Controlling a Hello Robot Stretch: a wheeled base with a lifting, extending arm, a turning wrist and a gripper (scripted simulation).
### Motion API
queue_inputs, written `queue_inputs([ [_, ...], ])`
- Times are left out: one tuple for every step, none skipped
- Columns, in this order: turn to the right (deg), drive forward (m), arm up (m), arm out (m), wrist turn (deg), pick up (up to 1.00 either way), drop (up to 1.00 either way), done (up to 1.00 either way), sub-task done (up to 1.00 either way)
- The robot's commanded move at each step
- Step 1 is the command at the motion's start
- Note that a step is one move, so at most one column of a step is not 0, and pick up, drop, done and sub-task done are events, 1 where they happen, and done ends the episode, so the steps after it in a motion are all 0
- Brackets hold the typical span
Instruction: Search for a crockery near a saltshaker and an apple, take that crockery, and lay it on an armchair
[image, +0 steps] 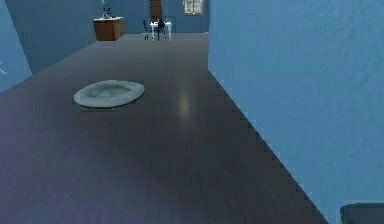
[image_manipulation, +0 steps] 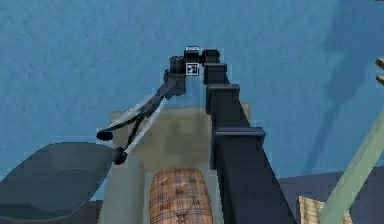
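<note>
In the arm side view the dark arm (image_manipulation: 235, 130) rises from the bottom edge toward the blue wall. My gripper (image_manipulation: 112, 144) reaches down-left from its far end. A grey, shallow dish-like crockery piece (image_manipulation: 50, 182) hangs at the fingertips (image_manipulation: 120, 153) with only the wall behind it, so the gripper holds it. The picture's left edge cuts off the dish's left part. Below the arm lies a beige piece of furniture (image_manipulation: 165, 140) with a plaid cushion (image_manipulation: 180, 198).
Ahead, dark floor runs along a blue wall (image: 300, 90) on the forward view's right. A flat grey round thing (image: 108, 94) lies on the floor at left. Far back stand a wooden cabinet (image: 110, 28) and a table with chairs (image: 157, 28). A green slanted post (image_manipulation: 355, 180) stands at the arm side view's right.
</note>
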Motion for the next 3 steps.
queue_inputs([
  [0.0,0.0,0.0,0.0,45.0,0.0,0.0,0.0,0.0],
  [0.0,0.0,0.0,0.0,45.0,0.0,0.0,0.0,0.0],
  [0.0,0.0,0.0,0.0,39.0,0.0,0.0,0.0,0.0],
])
